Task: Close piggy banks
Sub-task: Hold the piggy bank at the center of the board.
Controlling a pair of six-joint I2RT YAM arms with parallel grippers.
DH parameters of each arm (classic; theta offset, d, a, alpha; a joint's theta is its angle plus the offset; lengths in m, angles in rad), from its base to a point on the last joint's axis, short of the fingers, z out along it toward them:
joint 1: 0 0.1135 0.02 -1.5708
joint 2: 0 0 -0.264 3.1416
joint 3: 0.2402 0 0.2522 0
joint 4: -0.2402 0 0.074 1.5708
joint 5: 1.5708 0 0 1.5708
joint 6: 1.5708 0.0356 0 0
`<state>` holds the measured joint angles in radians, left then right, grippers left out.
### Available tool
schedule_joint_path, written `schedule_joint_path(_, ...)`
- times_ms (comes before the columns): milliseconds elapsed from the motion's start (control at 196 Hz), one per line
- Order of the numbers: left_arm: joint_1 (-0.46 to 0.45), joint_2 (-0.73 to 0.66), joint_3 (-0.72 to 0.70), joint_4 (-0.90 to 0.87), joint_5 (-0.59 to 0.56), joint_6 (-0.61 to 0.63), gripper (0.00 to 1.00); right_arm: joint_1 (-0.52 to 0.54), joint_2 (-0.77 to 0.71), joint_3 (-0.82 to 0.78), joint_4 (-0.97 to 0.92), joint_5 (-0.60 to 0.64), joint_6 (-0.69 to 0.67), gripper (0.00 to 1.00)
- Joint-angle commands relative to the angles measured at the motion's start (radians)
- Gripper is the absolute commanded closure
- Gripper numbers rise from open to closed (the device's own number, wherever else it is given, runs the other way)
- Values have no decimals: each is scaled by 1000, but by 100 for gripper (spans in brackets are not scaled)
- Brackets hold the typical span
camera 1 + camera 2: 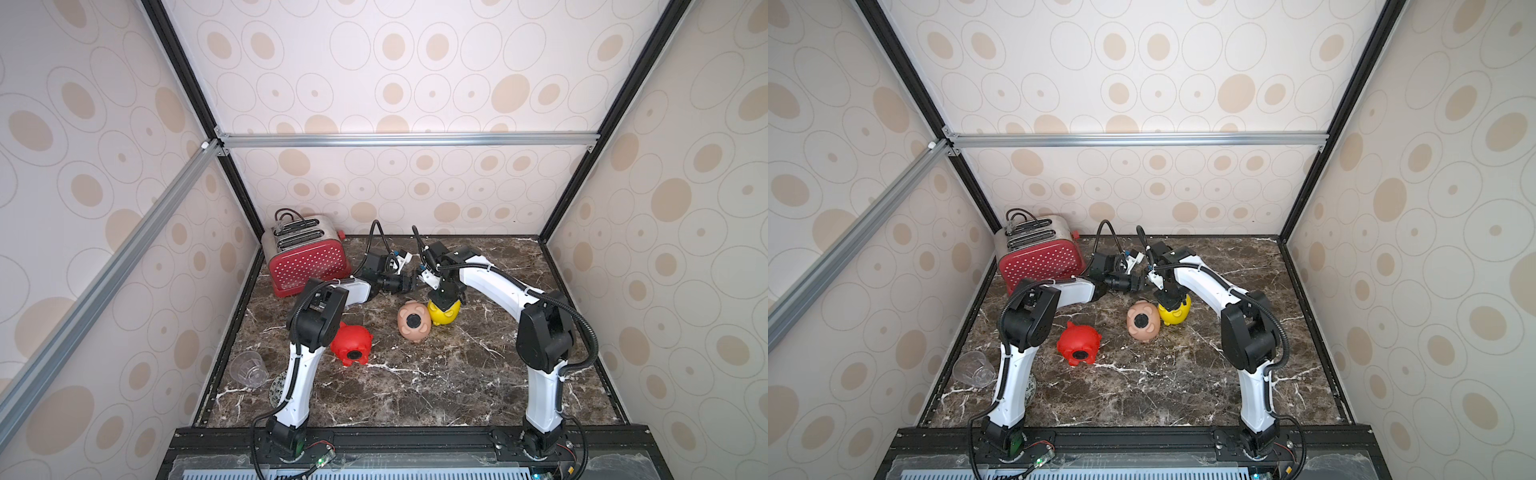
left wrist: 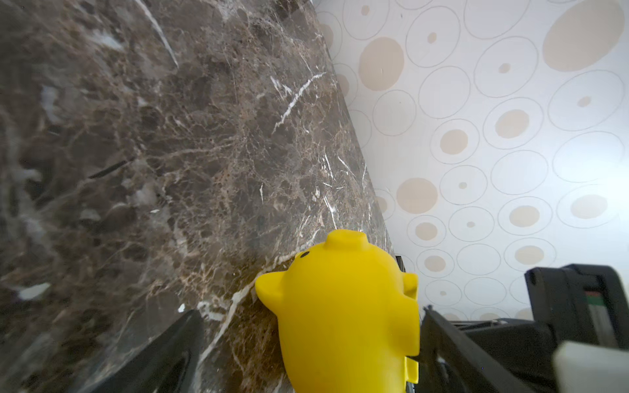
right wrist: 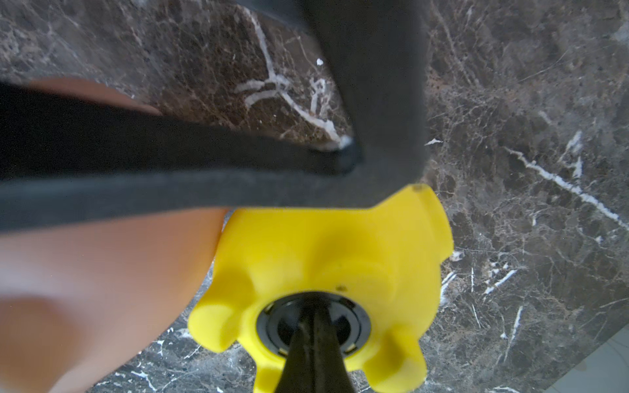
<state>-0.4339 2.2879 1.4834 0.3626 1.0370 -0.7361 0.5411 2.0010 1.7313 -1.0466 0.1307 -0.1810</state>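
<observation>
1. We've got the marble table [image 1: 415,386], with the red dotted toaster [image 1: 305,262] at its upper left and a cord [image 1: 291,216] atop the slots.
2. Centre frame: the yellow piggy bank [image 1: 446,316] is belly-up and the peach piggy bank [image 1: 422,331] sits just left of it, with a black plug [image 1: 412,320] in each belly hole.
3. Lower left, the red piggy bank [image 1: 352,340] is plugged too.
4. Our left gripper [image 2: 308,314] is spread wide either side of the yellow one. The right gripper [image 3: 313,306] is pinched together, tips in its plug.
5. At the left edge, a clear cup [image 1: 249,369] lies tipped over.
</observation>
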Motion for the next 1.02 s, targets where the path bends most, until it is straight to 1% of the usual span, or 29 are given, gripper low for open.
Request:
schedule_joint_path(0, -5, 36, 34, 82, 77, -51, 1, -6, 13, -23, -34, -13, -6, 100)
schedule_joint_path(153, -7, 54, 48, 95, 104, -62, 1, -6, 15, -22, -35, -12, -8, 100)
schedule_joint_path(443, -17, 63, 49, 183, 141, -122, 1, -7, 28, -18, -44, -13, -8, 100)
schedule_joint_path(703, -41, 83, 84, 156, 178, -111, 1, -6, 27, -18, -47, -14, -9, 100)
schedule_joint_path(826, -48, 89, 100, 109, 176, -81, 1, -6, 27, -18, -46, -17, -7, 100)
schedule_joint_path(851, -50, 91, 105, 95, 205, -70, 0, -6, 29, -18, -46, -17, -6, 100)
schedule_joint_path(1014, -60, 104, 127, 46, 223, -41, 1, -6, 31, -16, -46, -16, -8, 100)
